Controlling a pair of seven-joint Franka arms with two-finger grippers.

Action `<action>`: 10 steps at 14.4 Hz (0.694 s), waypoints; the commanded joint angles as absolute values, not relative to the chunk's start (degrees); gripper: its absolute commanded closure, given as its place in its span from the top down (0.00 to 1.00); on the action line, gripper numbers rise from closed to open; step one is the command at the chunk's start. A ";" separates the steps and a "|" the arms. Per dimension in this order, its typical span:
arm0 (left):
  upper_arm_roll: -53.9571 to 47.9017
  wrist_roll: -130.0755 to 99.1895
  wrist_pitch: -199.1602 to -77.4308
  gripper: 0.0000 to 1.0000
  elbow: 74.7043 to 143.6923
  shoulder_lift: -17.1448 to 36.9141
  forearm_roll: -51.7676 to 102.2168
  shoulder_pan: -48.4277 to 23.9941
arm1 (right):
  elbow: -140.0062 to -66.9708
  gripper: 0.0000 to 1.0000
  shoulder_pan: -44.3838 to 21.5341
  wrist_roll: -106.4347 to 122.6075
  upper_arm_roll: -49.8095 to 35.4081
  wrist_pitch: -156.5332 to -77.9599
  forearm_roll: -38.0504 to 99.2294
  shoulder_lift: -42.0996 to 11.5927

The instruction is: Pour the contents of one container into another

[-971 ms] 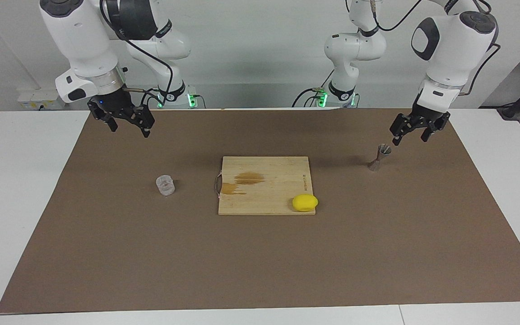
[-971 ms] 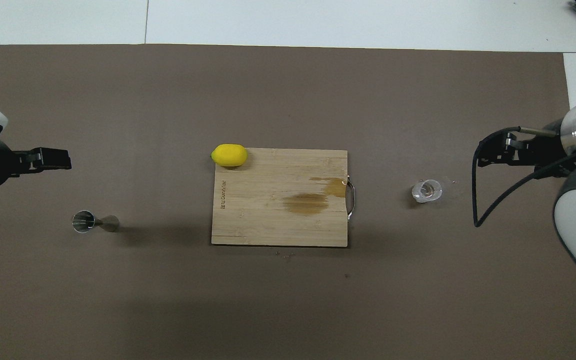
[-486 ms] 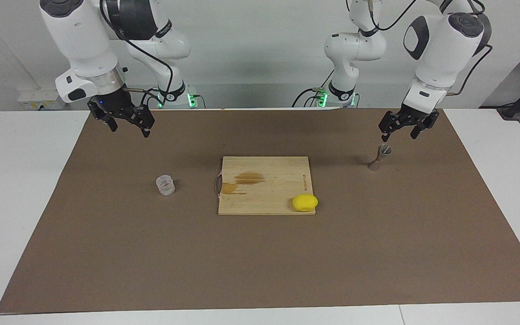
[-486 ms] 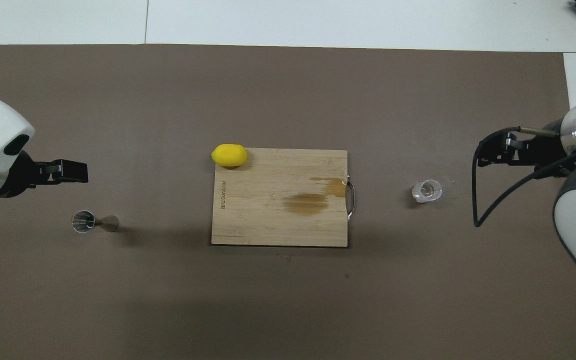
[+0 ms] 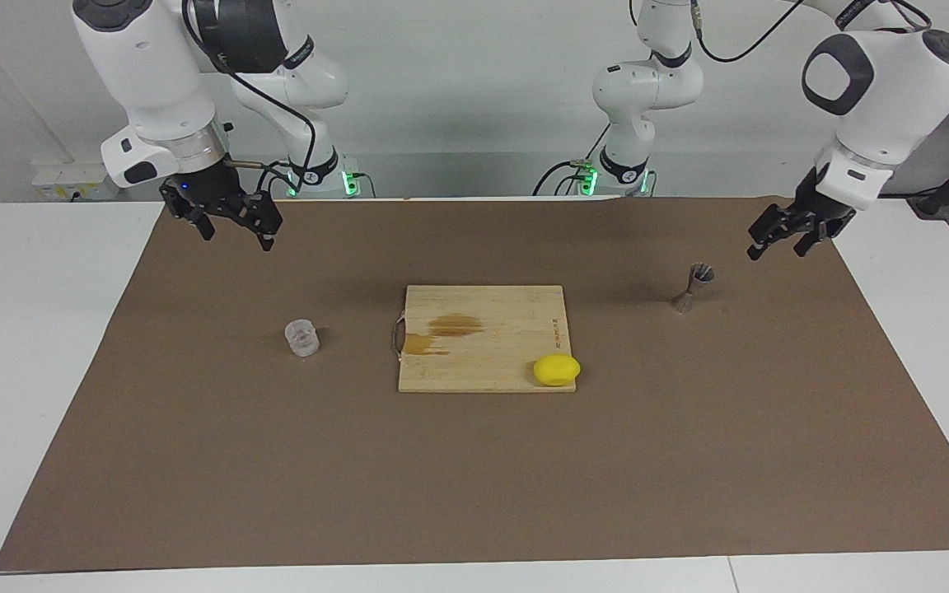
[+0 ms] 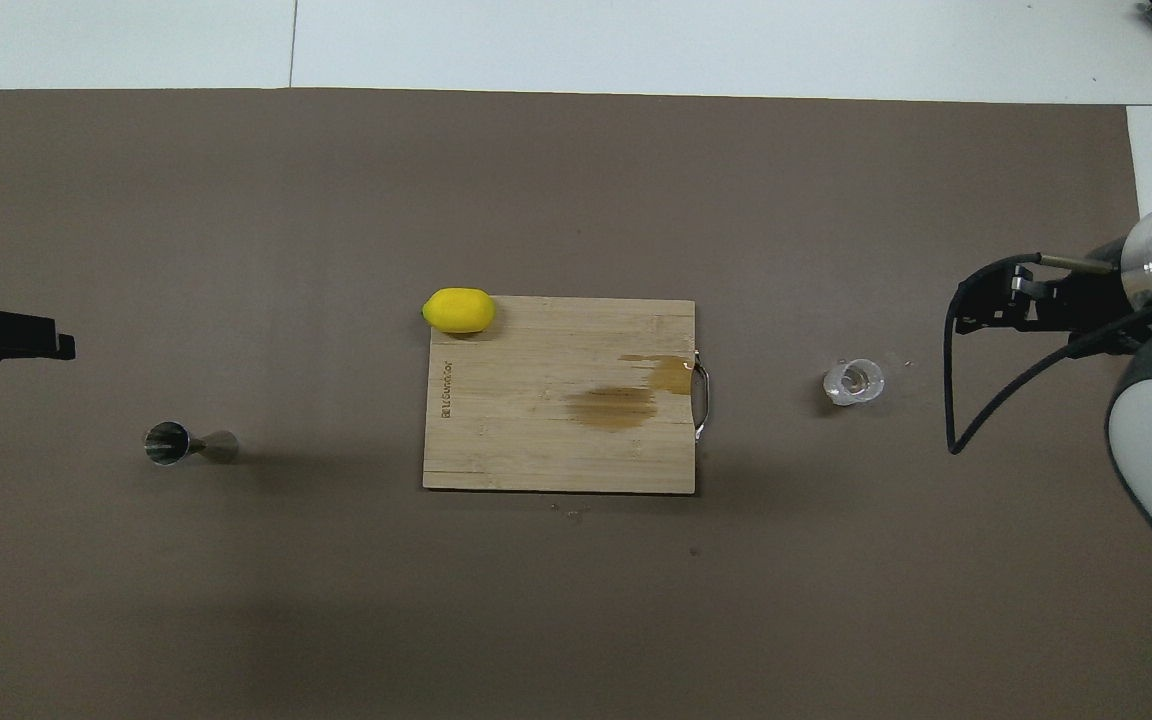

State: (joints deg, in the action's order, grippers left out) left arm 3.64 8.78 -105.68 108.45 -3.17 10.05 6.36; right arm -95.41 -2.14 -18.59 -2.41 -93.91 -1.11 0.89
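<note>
The clear glass tumbler (image 5: 302, 338) stands on the brown mat toward the right arm's end; it also shows in the overhead view (image 6: 854, 381). The grey metal jigger (image 5: 693, 287) stands upright toward the left arm's end, and shows in the overhead view (image 6: 181, 444). My left gripper (image 5: 776, 244) is open and empty, in the air over the mat's edge, off to the side of the jigger and apart from it; its tip shows in the overhead view (image 6: 46, 347). My right gripper (image 5: 236, 229) is open and empty, raised over the mat, well apart from the tumbler.
A wooden cutting board (image 5: 483, 325) with brown stains and a metal handle lies mid-table between the two containers. A yellow lemon (image 5: 557, 370) rests on the board's corner away from the robots, toward the left arm's end. The brown mat (image 5: 474, 478) covers the table.
My left gripper first edged slightly inward, then moved back out toward the left arm's end of the table. The right arm, tumbler and jigger have not moved.
</note>
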 commanded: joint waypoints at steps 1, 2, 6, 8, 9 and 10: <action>3.08 19.11 -102.66 1.00 104.06 2.89 15.53 11.06 | -96.33 0.99 -1.58 -17.49 -2.55 -94.04 -0.62 1.85; 3.16 23.95 -102.57 1.00 104.06 4.03 18.34 12.99 | -96.33 0.99 -1.58 -17.49 -2.55 -94.04 -0.62 1.85; 2.99 48.73 -102.31 1.00 104.68 8.51 26.34 20.19 | -96.33 0.99 -1.58 -17.49 -2.55 -94.04 -0.62 1.85; 2.90 56.30 -96.19 1.00 103.46 12.81 31.61 24.24 | -96.33 0.99 -1.58 -17.49 -2.55 -94.04 -0.62 1.85; 2.90 60.08 -92.41 1.00 101.19 15.36 34.16 26.00 | -96.33 0.99 -1.58 -17.49 -2.55 -94.04 -0.62 1.85; 2.90 64.29 -90.63 1.00 100.64 17.38 36.28 27.32 | -96.33 0.99 -1.58 -17.49 -2.55 -94.04 -0.62 1.85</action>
State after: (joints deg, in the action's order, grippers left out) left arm 3.60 57.13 -96.17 105.32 11.64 32.08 24.20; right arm -95.41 -2.14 -18.59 -2.41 -93.91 -1.11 0.89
